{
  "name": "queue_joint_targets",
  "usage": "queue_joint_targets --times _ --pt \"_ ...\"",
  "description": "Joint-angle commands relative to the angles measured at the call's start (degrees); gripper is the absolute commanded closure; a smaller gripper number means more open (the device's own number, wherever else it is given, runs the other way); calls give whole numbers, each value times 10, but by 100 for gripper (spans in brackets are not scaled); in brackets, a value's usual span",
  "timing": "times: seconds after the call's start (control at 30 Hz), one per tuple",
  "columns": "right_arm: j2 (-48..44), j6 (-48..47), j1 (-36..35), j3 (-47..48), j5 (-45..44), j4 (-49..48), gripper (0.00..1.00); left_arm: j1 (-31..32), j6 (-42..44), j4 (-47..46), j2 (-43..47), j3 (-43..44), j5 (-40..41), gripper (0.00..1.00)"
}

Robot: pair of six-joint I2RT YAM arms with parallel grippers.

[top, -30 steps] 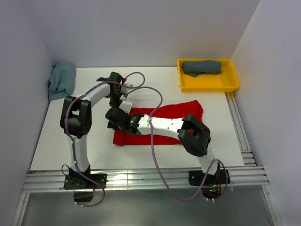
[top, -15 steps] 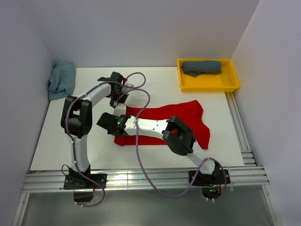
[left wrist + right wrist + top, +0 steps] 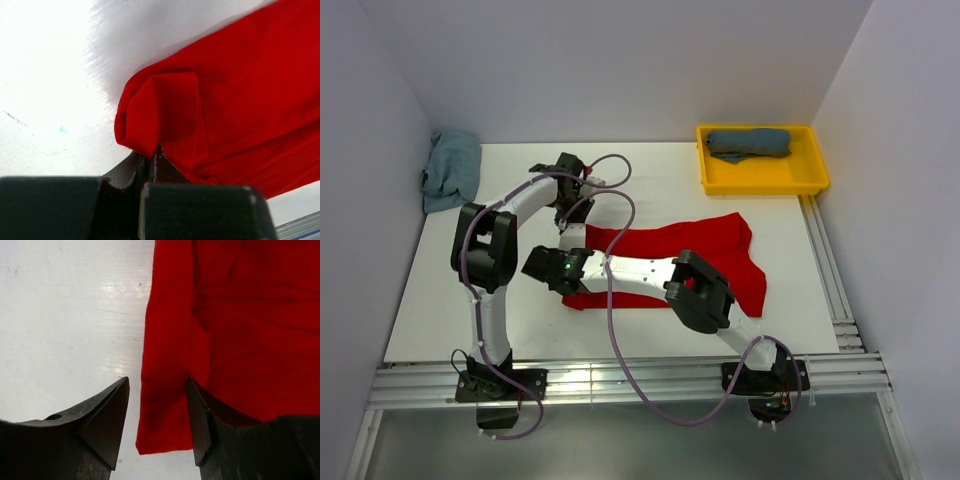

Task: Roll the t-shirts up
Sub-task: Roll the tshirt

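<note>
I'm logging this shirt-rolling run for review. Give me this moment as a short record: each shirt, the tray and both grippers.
red t-shirt: spread out mid-way across the table, not rolled
left gripper: shut, pinching a fold at the red t-shirt's corner
right gripper: open, jaws straddling the red t-shirt's edge
blue-grey t-shirt: rolled, lying in the yellow tray
teal t-shirt: bunched at the back left corner

Bare desk (image 3: 440,290) lies open left of the red t-shirt (image 3: 720,240). The yellow tray (image 3: 760,185) blocks the far right corner, a teal t-shirt (image 3: 450,170) the far left.
</note>
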State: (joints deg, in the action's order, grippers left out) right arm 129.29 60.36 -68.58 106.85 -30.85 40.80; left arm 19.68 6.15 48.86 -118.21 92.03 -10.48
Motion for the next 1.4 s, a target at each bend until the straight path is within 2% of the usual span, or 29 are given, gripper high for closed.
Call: queue_joint_targets --times 0.0,0.2,0.33,0.67,0.83,0.87,0.9,1.0,1.23,1.27,1.37 --pt "-8 6 -3 27 -34 31 43 4 -11 4 -10 26 6 100" --pt "12 -3 -5 42 -18 20 42 6 -11 6 -15 32 7 100" --pt "36 -10 -4 75 -11 37 41 7 -11 8 -17 34 11 100" --pt "62 -2 -2 86 -11 71 40 8 -12 12 -19 40 13 100" --pt "64 -8 -1 74 6 54 49 9 -12 16 -22 45 13 100" --pt "64 -7 -1 72 9 51 52 9 -12 16 -23 46 12 100" --pt "61 -7 -2 68 11 46 62 9 -11 15 -22 46 13 100" --pt "26 -3 1 9 32 -18 80 9 -9 18 -23 49 9 98" --pt "-102 9 19 -224 61 -235 87 8 -1 43 -34 93 -4 94" --pt "-129 12 20 -249 67 -291 88 8 -1 49 -39 105 -6 93" --pt "-175 30 32 -346 102 -381 89 6 5 59 -42 124 -15 88"
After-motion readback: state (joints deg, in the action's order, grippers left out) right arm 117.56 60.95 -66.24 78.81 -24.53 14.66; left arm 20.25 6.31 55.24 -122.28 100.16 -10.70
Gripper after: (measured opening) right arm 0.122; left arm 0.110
